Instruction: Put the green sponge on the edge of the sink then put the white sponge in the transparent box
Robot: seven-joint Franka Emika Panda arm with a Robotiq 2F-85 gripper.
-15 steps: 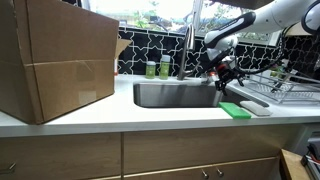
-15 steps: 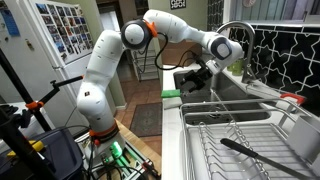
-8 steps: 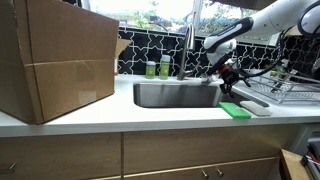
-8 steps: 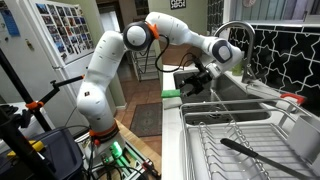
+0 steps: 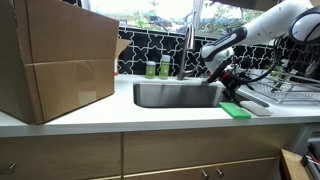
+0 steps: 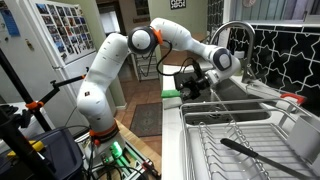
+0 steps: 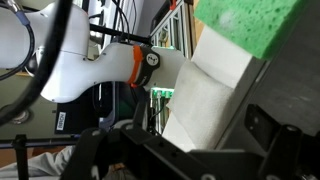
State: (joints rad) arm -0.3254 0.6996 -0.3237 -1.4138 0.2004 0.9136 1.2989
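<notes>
The green sponge (image 5: 236,110) lies flat on the white counter at the sink's (image 5: 175,95) front corner. The white sponge (image 5: 257,107) lies right beside it. In an exterior view the green sponge (image 6: 171,94) shows at the counter's near end. My gripper (image 5: 228,79) hangs a little above the two sponges, also in the exterior view (image 6: 193,82). In the wrist view the green sponge (image 7: 250,25) is at the top right, with the white sponge (image 7: 205,90) below it between my spread dark fingers (image 7: 278,115). The gripper (image 7: 215,125) is open and empty. No transparent box is visible.
A large cardboard box (image 5: 55,60) stands on the counter beside the sink. Two small green containers (image 5: 157,69) and the tall faucet (image 5: 187,45) are behind the basin. A wire dish rack (image 5: 285,92) holding a dark utensil (image 6: 255,157) sits past the sponges.
My gripper has moved slightly down and closer to the sponges. Both sponges have stayed in place.
</notes>
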